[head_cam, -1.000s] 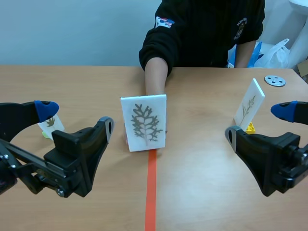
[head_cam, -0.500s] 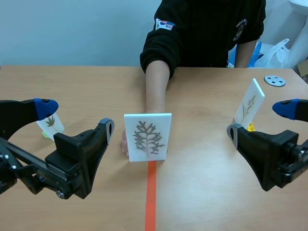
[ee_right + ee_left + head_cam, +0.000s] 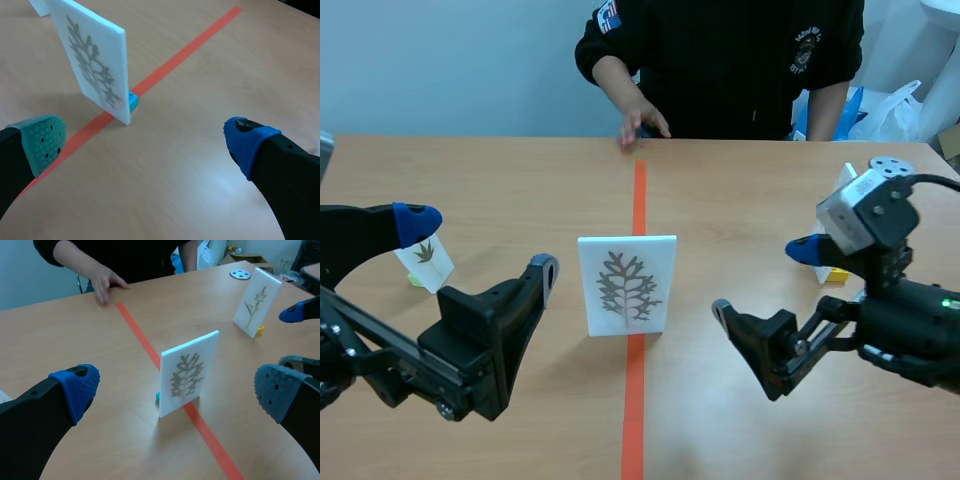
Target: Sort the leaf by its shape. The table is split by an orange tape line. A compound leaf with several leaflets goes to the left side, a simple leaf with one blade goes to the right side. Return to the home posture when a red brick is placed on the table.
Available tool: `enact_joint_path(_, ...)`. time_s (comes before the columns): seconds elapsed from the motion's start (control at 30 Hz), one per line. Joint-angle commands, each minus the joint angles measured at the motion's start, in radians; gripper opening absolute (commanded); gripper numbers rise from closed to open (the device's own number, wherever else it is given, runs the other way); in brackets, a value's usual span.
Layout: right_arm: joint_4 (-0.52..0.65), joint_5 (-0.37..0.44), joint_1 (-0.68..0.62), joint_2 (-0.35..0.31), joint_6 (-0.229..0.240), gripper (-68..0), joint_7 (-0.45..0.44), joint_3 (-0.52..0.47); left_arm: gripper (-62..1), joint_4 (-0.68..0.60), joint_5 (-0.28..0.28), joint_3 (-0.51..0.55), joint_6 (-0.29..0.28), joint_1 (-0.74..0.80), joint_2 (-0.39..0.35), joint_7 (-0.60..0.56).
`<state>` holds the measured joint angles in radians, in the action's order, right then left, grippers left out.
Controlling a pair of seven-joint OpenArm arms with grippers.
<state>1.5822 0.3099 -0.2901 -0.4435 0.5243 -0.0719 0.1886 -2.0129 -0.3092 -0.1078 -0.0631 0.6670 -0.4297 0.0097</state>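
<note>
Progress on this one looks like square one for the current card. The white rectangular card printed with a grey-green branching leaf [image 3: 627, 285] stands upright in a small blue plastic clip [image 3: 132, 100], dead on the orange tape line [image 3: 634, 410] that splits the wooden bench [image 3: 520, 170], so it counts for neither side. Neither arm has hold of it. The left gripper [image 3: 480, 248] sits low on its own side with its fingers spread wide and nothing between them. The right gripper [image 3: 767, 282] is just as wide open, near the card on the right half but not touching it. In the right wrist view the card stands ahead of that gripper, toward the grey-green pad. Two other cards look like finished business to me: a small white card with a dark little leaf [image 3: 428, 258] on the left half, and a taller white card with a slender sprig [image 3: 254, 302] on a yellow clip [image 3: 259, 330] on the right half. The person's hand [image 3: 642, 122] rests at the far edge by the tape, well apart from the card. No red brick anywhere, so going home isn't called for. What's left is pretty much everything: call the shape, grab the card, carry it over and let go. My guess is compound, so left side, though it could be one deeply cut blade.
</note>
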Motion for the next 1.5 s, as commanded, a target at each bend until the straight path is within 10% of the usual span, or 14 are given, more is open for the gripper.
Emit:
enact_joint_path(0.0,-0.013,-0.018,0.049,-0.005,0.0,0.4,-0.032,0.021,1.4,-0.004,0.008,0.005,-0.003,-0.005,0.0,-0.017)
enact_joint_path(0.93,-0.572,-0.281,0.462,0.29,-0.113,-0.1,-0.183,0.42,1.4,-0.003,0.011,0.006,-0.003,-0.022,0.0,-0.02)
enact_joint_path(1.47,-0.571,-0.281,0.437,0.28,-0.117,-50.4,-0.198,0.441,1.4,-0.003,0.011,0.008,-0.003,-0.022,0.0,-0.02)
